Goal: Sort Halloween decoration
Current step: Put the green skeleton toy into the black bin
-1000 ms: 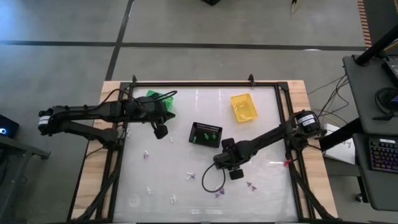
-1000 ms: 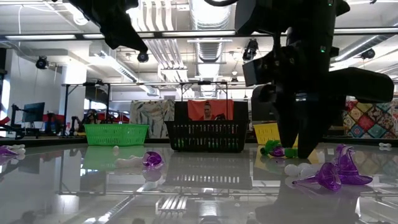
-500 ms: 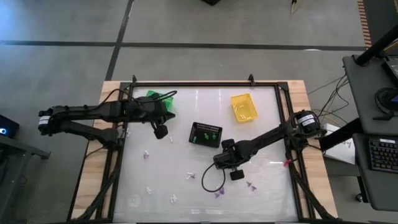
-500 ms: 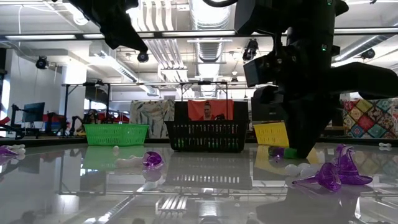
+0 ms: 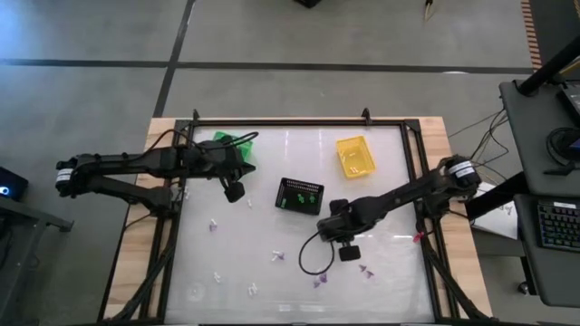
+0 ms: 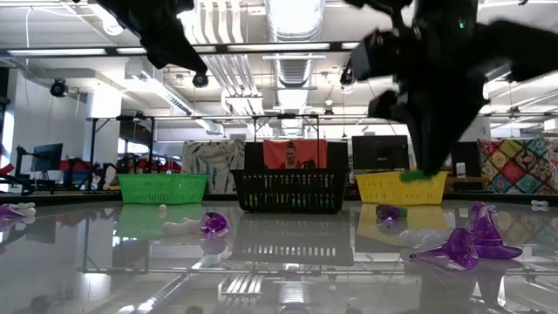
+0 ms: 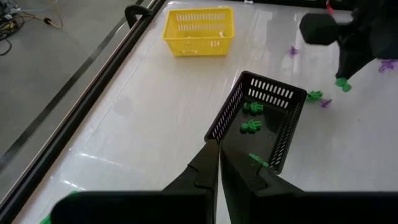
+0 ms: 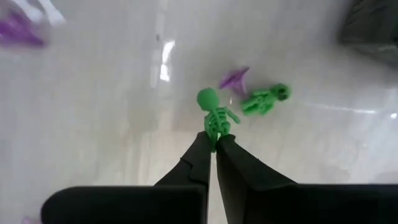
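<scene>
Right gripper (image 8: 213, 144) has snapped closed on a green skeleton (image 8: 214, 116) and lifted it off the glossy table (image 5: 245, 254): a second ago those fingers stood wide and low over the trinkets, now they pinch the little figure by its legs with the head sticking out ahead. From the low camera, the green piece (image 6: 417, 175) hangs well above the surface. That looks like one pick made, with the carry to a basket as the likely next step. Just below, a second green skeleton (image 8: 264, 99) and a purple trinket (image 8: 234, 78) lie side by side on the table. The black basket (image 7: 273, 124) already holds green figures, so that seems the destination. Left gripper (image 7: 219, 163) hangs closed and empty near the green basket (image 5: 228, 140), waiting.
</scene>
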Available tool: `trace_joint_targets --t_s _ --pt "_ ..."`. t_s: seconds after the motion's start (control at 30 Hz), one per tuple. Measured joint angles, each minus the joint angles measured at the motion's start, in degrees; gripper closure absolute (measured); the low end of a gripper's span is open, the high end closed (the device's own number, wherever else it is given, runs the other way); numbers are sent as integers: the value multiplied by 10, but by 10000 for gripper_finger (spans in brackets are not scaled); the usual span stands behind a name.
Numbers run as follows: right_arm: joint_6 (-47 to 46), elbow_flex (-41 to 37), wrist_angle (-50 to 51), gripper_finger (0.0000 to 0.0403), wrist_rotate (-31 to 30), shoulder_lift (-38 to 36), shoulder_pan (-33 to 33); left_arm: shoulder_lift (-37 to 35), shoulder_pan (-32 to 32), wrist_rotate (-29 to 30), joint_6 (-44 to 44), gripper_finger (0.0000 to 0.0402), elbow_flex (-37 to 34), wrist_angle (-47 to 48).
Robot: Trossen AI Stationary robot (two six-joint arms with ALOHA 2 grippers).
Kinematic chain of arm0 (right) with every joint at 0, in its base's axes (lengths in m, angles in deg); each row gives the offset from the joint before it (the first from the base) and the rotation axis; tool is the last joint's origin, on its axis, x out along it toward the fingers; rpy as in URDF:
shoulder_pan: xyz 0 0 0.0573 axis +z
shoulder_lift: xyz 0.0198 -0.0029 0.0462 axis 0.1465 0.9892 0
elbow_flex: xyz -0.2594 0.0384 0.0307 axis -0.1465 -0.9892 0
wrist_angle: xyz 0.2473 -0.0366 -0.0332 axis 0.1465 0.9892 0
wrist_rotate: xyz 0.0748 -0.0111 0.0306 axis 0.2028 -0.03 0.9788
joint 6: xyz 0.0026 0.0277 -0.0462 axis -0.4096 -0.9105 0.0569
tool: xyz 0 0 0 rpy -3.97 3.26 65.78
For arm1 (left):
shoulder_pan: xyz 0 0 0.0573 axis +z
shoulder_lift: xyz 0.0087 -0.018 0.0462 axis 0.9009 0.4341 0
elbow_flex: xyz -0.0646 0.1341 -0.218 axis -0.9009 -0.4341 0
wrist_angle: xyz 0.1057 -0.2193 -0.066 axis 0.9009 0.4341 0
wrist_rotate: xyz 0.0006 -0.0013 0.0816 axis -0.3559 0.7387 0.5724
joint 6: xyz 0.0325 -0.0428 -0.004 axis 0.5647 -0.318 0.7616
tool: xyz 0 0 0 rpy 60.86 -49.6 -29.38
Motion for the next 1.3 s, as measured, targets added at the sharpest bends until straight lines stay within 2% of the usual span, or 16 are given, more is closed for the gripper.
trace_joint_targets --t_s 0.17,0.3,0.5,0.6,0.8,1.13,1.3 --pt "-24 0 -31 391 -35 -36 -7 0 0 0 0 402 0 -7" --pt "-43 0 -109 391 -66 -45 -41 0 0 0 0 402 0 -18" --pt "-57 0 -219 390 -62 -22 -115 0 0 0 1 402 0 -31" --pt "-56 0 -249 390 -38 -5 -150 0 0 0 0 402 0 -30" --pt "-73 21 -254 390 -35 16 -200 0 -1 0 -2 402 0 -29" --pt "-38 35 -255 389 -35 30 -206 0 -1 0 -2 402 0 -26" --pt "-38 35 -255 360 -55 30 -206 0 -1 -1 -4 402 0 -26"
